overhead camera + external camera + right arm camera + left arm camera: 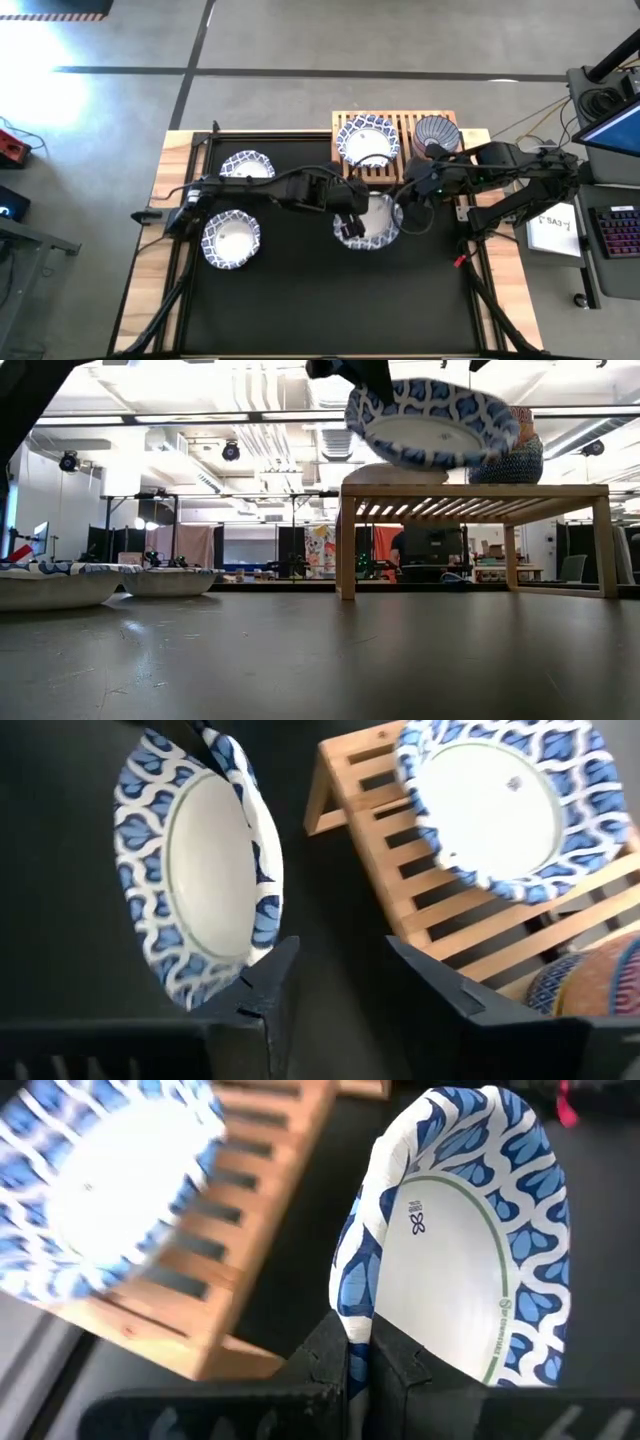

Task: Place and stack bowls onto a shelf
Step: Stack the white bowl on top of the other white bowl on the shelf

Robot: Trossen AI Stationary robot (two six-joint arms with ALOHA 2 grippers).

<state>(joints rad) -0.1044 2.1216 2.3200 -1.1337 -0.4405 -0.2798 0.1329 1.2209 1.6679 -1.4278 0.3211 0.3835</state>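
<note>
Two white bowls (60, 582) on the worktop (320, 300) — unplaced. Left gripper (358, 1355) clamped on a third bowl (455, 1250), beside the shelf (395, 175). Right gripper (340, 970) apart. Shelf holds at least three — stacking unfinished.

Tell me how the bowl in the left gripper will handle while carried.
The bowl looks like thin paper, so probably light and slightly bendy. The left gripper pinches only its rim, and it hangs tilted in the low view, so it may swing or slip.
</note>
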